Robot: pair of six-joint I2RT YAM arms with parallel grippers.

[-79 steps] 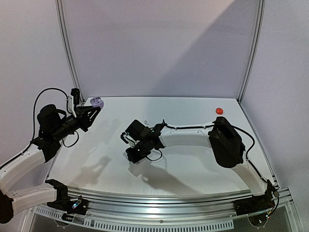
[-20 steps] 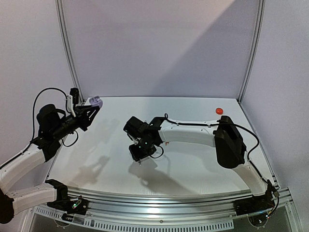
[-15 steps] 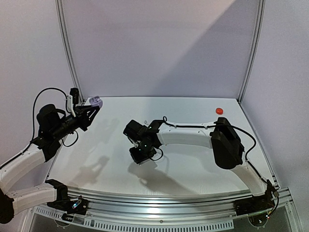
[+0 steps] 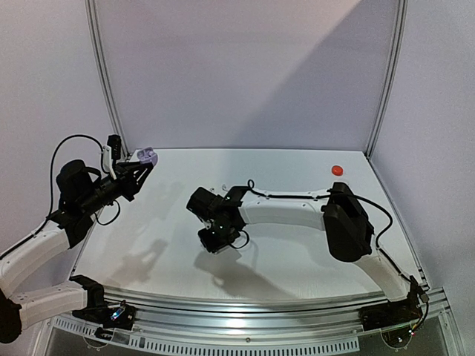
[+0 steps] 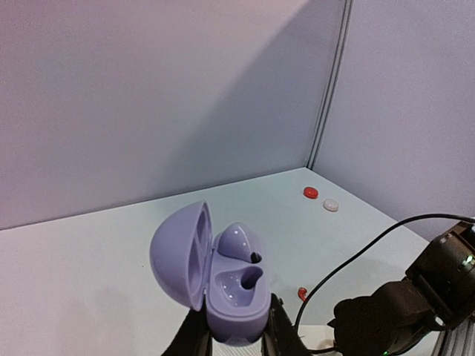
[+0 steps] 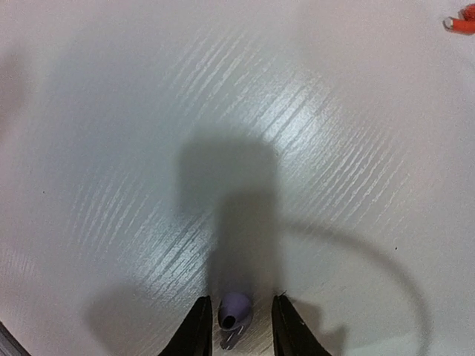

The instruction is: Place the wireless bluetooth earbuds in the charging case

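Two grippers are engaged. Left gripper [image 5: 236, 335] is clamped on the base of the lilac charging case [image 5: 223, 293], raised off the tabletop [image 6: 133, 111] with the lid swung back and the sockets facing up, presumably to receive an earbud. One socket appears occupied, the other empty. Right gripper [image 6: 236, 320] points down at mid-tabletop, jaws part-way apart, straddling a lilac earbud [image 6: 235, 308] lying flat. Slim gaps show on either side, so no grip is confirmed. Bare surface surrounds that earbud, and a red earbud [image 6: 462, 24] lies well apart. The case hangs near the back-left corner, well apart from the right arm.
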